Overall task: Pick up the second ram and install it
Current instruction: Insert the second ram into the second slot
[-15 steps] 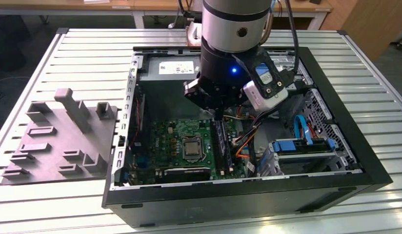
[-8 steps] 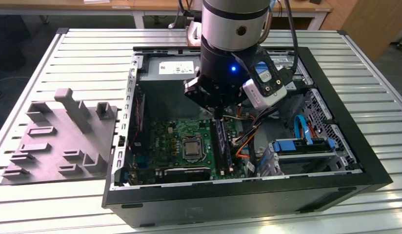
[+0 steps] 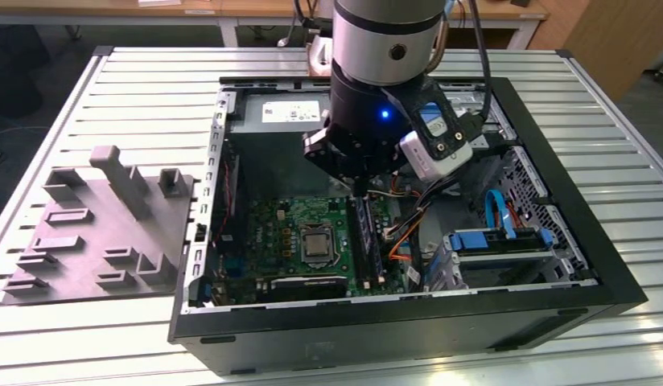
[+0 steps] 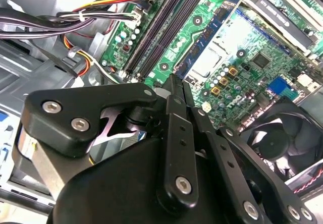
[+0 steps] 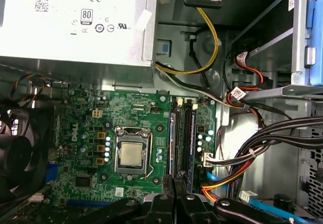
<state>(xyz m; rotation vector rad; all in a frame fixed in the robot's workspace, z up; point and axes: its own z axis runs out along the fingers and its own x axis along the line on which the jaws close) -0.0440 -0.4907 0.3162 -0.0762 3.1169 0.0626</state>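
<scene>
In the second wrist view the tool (image 4: 177, 85) has its fingers drawn together on the end of the RAM stick. It points end-on at the memory sockets (image 4: 151, 32), carrying the stick over them. In the first wrist view, the second ram (image 5: 174, 138) is held edge-up above the sockets on the motherboard (image 5: 91, 148); it is not yet seated. At the exterior view's left, the gray holder block (image 3: 96, 233) rests on the tabletop (image 3: 589, 88).

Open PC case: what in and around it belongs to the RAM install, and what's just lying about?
In the job: gripper, blue RAM stick in its grip, motherboard memory slots.
Lying about: gray holder block, power supply, blue cable.
</scene>
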